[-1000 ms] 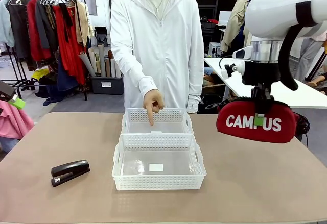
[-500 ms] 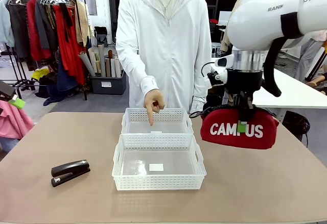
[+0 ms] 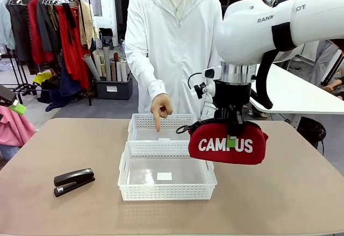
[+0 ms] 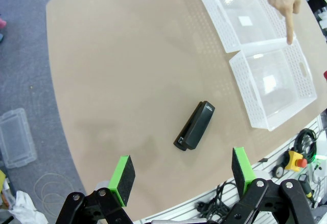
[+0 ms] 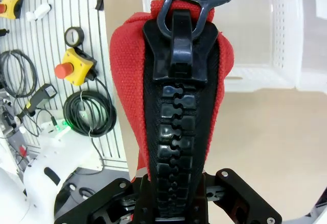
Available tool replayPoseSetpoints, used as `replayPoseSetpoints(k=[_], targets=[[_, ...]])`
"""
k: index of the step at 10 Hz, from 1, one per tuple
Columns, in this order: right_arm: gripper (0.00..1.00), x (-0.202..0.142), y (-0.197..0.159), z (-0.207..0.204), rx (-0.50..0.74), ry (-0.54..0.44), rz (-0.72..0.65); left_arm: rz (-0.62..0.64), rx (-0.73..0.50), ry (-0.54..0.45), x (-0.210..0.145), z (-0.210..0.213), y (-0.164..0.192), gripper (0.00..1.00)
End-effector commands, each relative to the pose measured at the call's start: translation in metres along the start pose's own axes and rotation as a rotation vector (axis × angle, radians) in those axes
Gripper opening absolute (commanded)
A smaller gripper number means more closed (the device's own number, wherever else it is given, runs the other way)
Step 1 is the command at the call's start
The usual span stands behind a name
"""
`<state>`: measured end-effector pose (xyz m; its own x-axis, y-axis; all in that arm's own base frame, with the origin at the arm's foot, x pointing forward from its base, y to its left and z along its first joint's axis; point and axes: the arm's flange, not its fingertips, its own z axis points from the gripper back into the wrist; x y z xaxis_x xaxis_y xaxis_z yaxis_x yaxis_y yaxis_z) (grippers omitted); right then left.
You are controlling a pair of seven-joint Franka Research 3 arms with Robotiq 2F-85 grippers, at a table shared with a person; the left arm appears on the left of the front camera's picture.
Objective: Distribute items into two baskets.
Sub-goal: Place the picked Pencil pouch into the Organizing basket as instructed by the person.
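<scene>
Status: 0 of 2 items binned, as far as I can see.

Lower left of the front view: stapler (image 3: 74,181) lies flat on the surface (image 3: 48,150), well apart from both baskets and untouched. In the left wrist view it sits mid-frame (image 4: 194,126), with the left jaws spread wide and empty, high above it.

Centre: near basket (image 3: 166,193) and far basket (image 3: 161,121) sit end to end, touching, both empty. The person's hand (image 3: 160,107) points an index finger down into the far basket. I read that as the target for whatever goes in next.

Right of centre: pouch (image 3: 227,144) hangs in the air, clear of the surface. The right jaws are pinching it along the top, at the zipper line. In the picture it overlaps the near basket's right rim. I can't tell whether it's truly over the basket or just beside it. It's not above the far basket.

My read: first item is mid-carry. Left to do: bring the pouch over the pointed basket, lower it, release. Then the stapler goes into the other basket.
</scene>
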<state>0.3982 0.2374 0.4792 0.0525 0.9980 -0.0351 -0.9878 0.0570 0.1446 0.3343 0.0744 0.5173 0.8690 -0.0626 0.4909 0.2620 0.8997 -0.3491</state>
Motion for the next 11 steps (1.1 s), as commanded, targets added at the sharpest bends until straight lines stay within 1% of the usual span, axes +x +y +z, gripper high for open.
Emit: replayPoseSetpoints(k=[1, 5, 6, 9, 11], targets=[[0.00, 0.015, -0.004, -0.007, -0.017, -0.039, -0.001, 0.000, -0.010, -0.004, -0.001, 0.000, 0.000, 0.98], [0.00, 0.056, -0.014, -0.022, -0.068, -0.056, 0.094, 0.000, -0.010, -0.004, -0.001, 0.000, 0.000, 0.98], [0.00, 0.066, -0.016, -0.025, -0.065, -0.057, 0.116, 0.000, -0.010, -0.004, -0.001, 0.000, 0.000, 0.98], [0.00, 0.084, -0.017, -0.032, -0.080, -0.037, 0.133, 0.000, -0.010, -0.004, -0.001, 0.000, 0.000, 0.98], [0.00, 0.099, -0.020, -0.040, -0.087, -0.042, 0.148, 0.000, -0.010, -0.004, -0.001, 0.000, 0.000, 0.98]])
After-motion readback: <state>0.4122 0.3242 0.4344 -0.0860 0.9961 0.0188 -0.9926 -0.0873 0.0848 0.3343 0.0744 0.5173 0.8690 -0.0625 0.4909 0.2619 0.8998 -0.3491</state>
